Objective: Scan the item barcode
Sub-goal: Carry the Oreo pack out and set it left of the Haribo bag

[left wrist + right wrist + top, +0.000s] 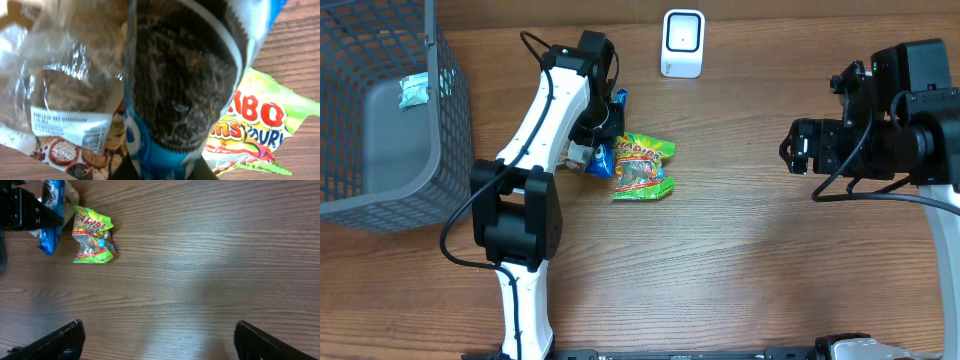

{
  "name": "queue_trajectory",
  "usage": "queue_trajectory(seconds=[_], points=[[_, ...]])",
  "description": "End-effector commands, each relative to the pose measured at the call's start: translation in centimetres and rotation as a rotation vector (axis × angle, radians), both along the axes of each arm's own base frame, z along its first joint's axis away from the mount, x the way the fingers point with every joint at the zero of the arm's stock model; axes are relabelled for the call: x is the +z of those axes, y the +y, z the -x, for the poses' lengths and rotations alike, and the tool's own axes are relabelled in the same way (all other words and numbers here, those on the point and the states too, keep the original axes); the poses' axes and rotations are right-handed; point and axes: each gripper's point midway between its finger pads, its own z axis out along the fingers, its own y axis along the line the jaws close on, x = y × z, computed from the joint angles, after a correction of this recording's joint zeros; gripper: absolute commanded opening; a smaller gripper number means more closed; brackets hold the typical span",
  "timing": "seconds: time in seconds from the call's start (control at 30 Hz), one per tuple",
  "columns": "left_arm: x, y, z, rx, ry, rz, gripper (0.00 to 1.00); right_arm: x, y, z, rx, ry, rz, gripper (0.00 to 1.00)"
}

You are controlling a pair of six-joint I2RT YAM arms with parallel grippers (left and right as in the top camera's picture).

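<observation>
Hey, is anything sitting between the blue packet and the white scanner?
Nothing visible does. From overhead, only bare table lies between the blue packet and the scanner. The Haribo bag lies beside the packet, off that path.

Open wood is stretching across the middle and front of the table [740,260], and I am seeing a free run there for the right gripper [159,330], jaws spread wide. The left arm [545,110] is hanging over the snack packets [642,165], blocking them from above. The wire basket [450,120] is walling off the left edge, and the white scanner [682,43] is standing at the back.
</observation>
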Motion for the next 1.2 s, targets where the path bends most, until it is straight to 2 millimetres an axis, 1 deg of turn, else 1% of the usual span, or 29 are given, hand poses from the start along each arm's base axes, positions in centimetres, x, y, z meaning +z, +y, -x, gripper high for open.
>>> queue_trajectory(seconds=[0.0,0.03,0.1,0.17,0.27,0.33,0.37,0.43,0.5,0.57,0.6,0.67,0.73,0.8,0.83,0.9,0.97,1.03,1.17], points=[[0.8,-2.0,0.1,-0.051,-0.017,0.061,0.26,0.1,-0.1,-0.1,-0.002,-0.006,-0.005,0.96],[0.9,-2.1,0.0,-0.054,-0.021,0.064,0.32,0.1,-0.1,-0.1,-0.002,-0.006,-0.005,0.96],[1.4,-2.5,-0.2,-0.06,-0.029,0.076,0.39,0.1,-0.1,-0.1,-0.002,-0.005,-0.005,0.96],[2.5,-2.7,-0.5,-0.065,-0.043,0.089,0.42,0.1,-0.1,-0.1,-0.002,-0.005,-0.004,0.96],[5.5,-2.9,-1.3,-0.073,-0.09,0.098,0.42,0.1,-0.1,-0.1,-0.003,-0.005,-0.004,0.96],[8.1,-3.0,-1.8,-0.081,-0.137,0.108,0.42,0.1,-0.1,-0.1,-0.002,-0.005,-0.004,0.96],[10.0,-3.1,-2.2,-0.087,-0.175,0.115,0.42,0.0,-0.1,-0.1,-0.002,-0.004,-0.004,0.96],[13.2,-3.1,-2.8,-0.087,-0.247,0.124,0.42,0.0,-0.1,-0.1,-0.002,-0.004,-0.004,0.96],[17.2,-3.0,-3.2,-0.095,-0.343,0.138,0.43,0.0,-0.1,-0.1,-0.002,-0.004,-0.004,0.96],[21.6,-2.1,-3.5,-0.089,-0.468,0.132,0.48,0.0,-0.1,-0.1,-0.002,-0.004,-0.004,0.96],[23.8,-1.2,-3.5,-0.069,-0.536,0.115,0.5,0.0,-0.1,-0.1,-0.002,-0.004,-0.004,0.96],[27.6,0.8,-3.4,-0.006,-0.654,0.088,0.56,0.0,-0.1,0.0,-0.002,-0.002,-0.004,0.96],[31.5,3.4,-2.9,0.059,-0.781,0.082,0.6,0.0,-0.1,0.0,-0.003,0.0,-0.004,0.96],[34.2,6.2,-2.4,0.122,-0.862,0.076,0.63,0.0,-0.1,0.0,-0.002,0.0,-0.004,0.96],[35.2,8.5,-2.1,0.18,-0.89,0.062,0.64,0.0,-0.1,0.0,-0.002,0.0,-0.004,0.96],[36.2,12.2,-1.6,0.256,-0.918,0.029,0.65,0.0,-0.1,0.0,-0.003,0.0,-0.004,0.96],[36.8,16.2,-1.2,0.345,-0.938,-0.024,0.65,0.0,-0.1,0.0,-0.003,0.001,-0.005,0.96],[37.1,20.6,-0.8,0.44,-0.955,-0.082,0.65,0.0,0.0,0.1,0.001,0.001,-0.013,0.96],[36.9,27.9,-0.4,0.591,-0.967,-0.179,0.66,0.1,0.5,0.1,0.011,0.003,-0.037,0.96]])
